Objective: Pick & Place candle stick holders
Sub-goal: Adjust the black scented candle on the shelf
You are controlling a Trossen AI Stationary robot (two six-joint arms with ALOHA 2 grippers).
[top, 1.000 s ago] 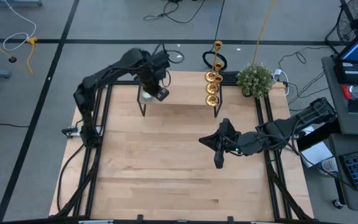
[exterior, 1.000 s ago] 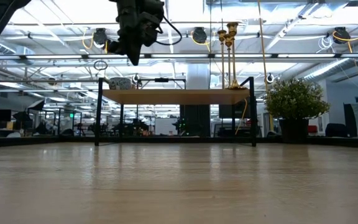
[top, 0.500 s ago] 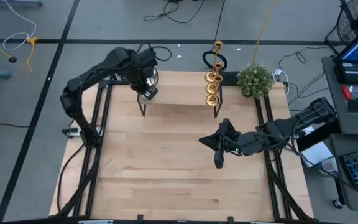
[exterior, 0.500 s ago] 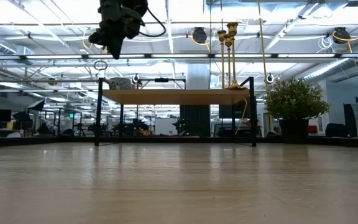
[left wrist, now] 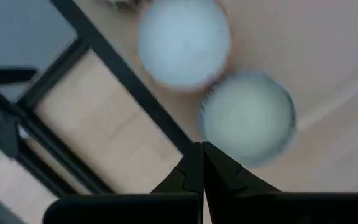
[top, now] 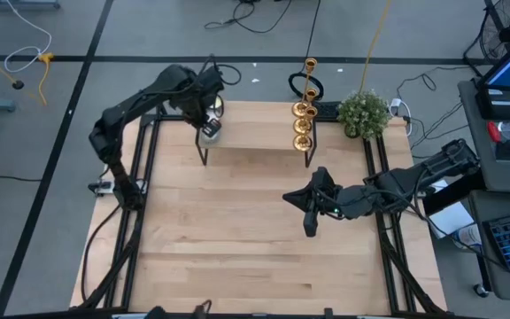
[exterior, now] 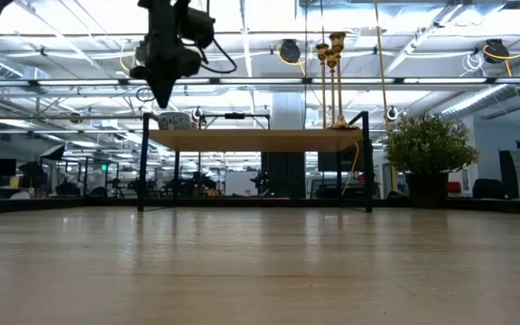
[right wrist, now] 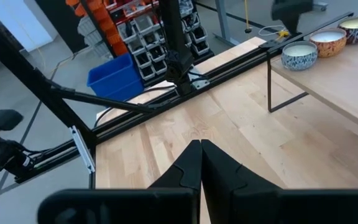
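Seemingly nothing is placed yet: the candle stick holders point(top: 304, 111) stand untouched at the right end of the small shelf point(top: 255, 135). Above its left end, the left gripper point(top: 209, 131) hangs clenched and empty. The left wrist view shows two round candles point(left wrist: 247, 117) beneath it. Clear of the shelf, the right gripper point(top: 309, 223) waits, clenched.

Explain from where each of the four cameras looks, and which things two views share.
High view: overhead, looking down; both arms, candle stick holders on the shelf.
Low view: table height, facing the shelf; left gripper above.
Left wrist view: above two candles; closed left gripper.
Right wrist view: faces across the table; closed right gripper.
Shared: high and low both show the holders.
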